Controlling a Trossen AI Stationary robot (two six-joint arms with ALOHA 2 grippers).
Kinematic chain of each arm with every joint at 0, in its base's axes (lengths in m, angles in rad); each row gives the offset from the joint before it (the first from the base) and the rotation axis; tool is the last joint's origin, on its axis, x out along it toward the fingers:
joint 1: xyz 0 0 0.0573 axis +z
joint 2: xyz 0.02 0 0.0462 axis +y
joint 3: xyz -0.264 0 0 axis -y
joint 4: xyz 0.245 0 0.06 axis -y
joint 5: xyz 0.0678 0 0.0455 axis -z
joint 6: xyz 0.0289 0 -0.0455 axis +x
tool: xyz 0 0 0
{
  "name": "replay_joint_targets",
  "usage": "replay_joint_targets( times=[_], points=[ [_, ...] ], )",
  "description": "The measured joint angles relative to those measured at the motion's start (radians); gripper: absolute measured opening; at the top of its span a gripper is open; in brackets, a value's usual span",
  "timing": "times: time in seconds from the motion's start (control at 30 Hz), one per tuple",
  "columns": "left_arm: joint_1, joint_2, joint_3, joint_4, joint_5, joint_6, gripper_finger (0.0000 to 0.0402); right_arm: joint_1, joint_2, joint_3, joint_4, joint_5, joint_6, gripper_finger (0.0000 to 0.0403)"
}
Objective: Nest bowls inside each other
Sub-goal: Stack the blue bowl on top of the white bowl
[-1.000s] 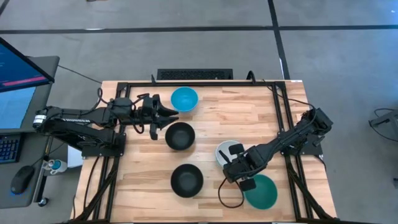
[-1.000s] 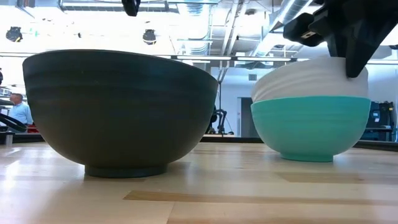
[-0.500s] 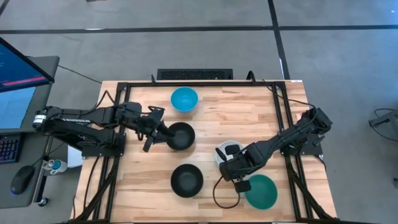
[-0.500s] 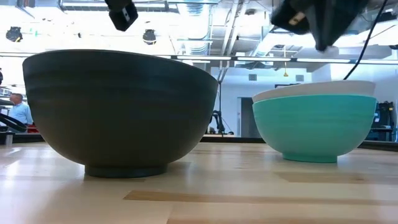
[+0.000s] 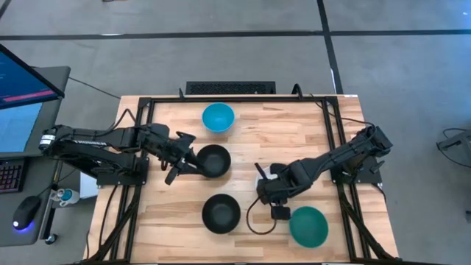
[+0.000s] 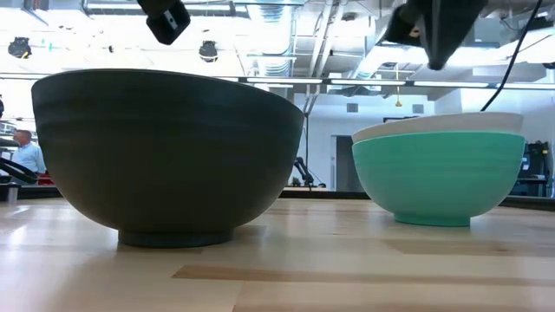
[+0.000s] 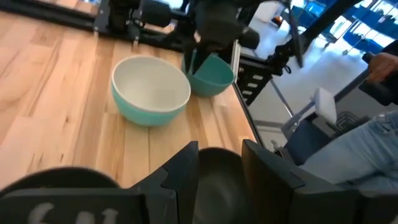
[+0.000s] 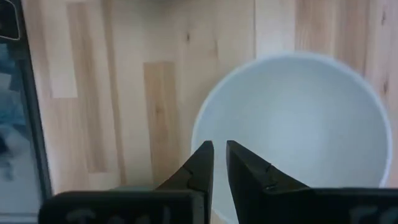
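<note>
A white bowl [image 8: 292, 124] sits level inside a light blue bowl [image 6: 429, 178]; only its rim [image 6: 442, 123] shows above that one. My right gripper [image 8: 220, 149] hangs over the white bowl's rim, pointing down, open by a narrow gap, nothing between its fingers. A teal bowl [image 5: 307, 226] stands near right. Two black bowls [image 5: 213, 162] [image 5: 221, 212] stand mid-table. Another light blue bowl [image 5: 218, 116] stands at the far edge. My left gripper [image 5: 193, 159] hovers open above the far black bowl's left rim.
Black frame rails [image 5: 327, 118] run along the table's sides. A keyboard [image 5: 229, 88] lies beyond the far edge and a monitor [image 5: 22, 81] stands off the left side. Bare wood lies at the far right [image 5: 287, 125]. A person [image 6: 26, 156] stands far behind.
The white bowl, tipped up above the light blue bowl's rim a second ago, has dropped level into it. My right gripper has risen clear and shifted toward the table's left. My left gripper has swung from beside the far blue bowl toward the near edge, over the far black bowl's left rim.
</note>
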Motion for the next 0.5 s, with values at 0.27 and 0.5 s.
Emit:
replay_joint_targets(
  times=[0.27, 0.5],
  points=[
    [0.0, 0.0, 0.0, 0.016, 0.0, 0.003, 0.0115, 0.074, 0.0, 0.0, -0.058, -0.049, 0.056, 0.0067],
    [0.0, 0.0, 0.001, 0.056, 0.0, 0.008, 0.0115, 0.14, 0.0, -0.011, -0.069, 0.042, 0.088, 0.0067]
  ],
)
